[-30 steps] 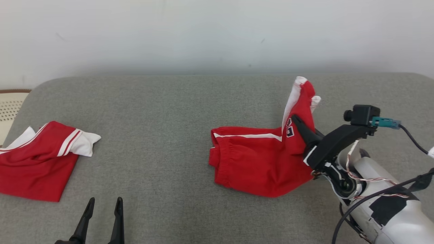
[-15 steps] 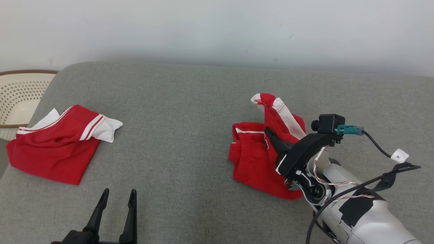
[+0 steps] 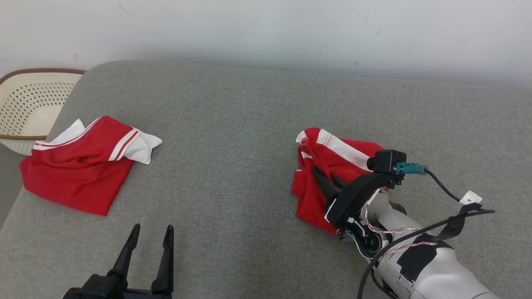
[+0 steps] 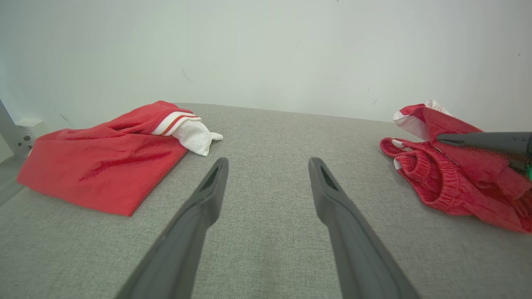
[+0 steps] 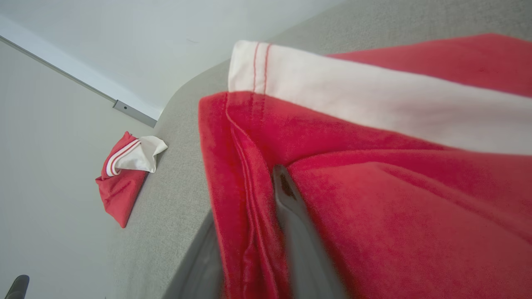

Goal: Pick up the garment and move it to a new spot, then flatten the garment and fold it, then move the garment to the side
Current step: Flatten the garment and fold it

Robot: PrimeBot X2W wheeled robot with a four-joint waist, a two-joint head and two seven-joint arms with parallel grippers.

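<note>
The garment [image 3: 309, 199] is a pair of red shorts with white stripes, bunched at the right of the grey cushioned surface [image 3: 232, 174]. One end is folded over onto the rest. My right gripper [image 3: 323, 172] lies low on the garment [image 5: 374, 199], its jaws only slightly apart with a red fold between them. One finger [image 5: 295, 216] pokes out of the cloth. From the left wrist, the garment [image 4: 440, 182] sits at the right with that gripper's finger [image 4: 478, 139] on top. My left gripper [image 3: 151, 232] [image 4: 268, 164] hangs open and empty near the front edge.
A second red and white garment [image 3: 75, 178] [image 4: 104, 162] [image 5: 120, 187] lies at the far left of the surface. A cream perforated basket [image 3: 25, 99] stands beyond the left edge. A pale wall runs behind. Bare grey surface lies between the two garments.
The camera has shifted. My right gripper swung the raised end of the garment leftward and down, so it now lies folded on the rest. Its jaws have eased slightly. The left gripper stays open.
</note>
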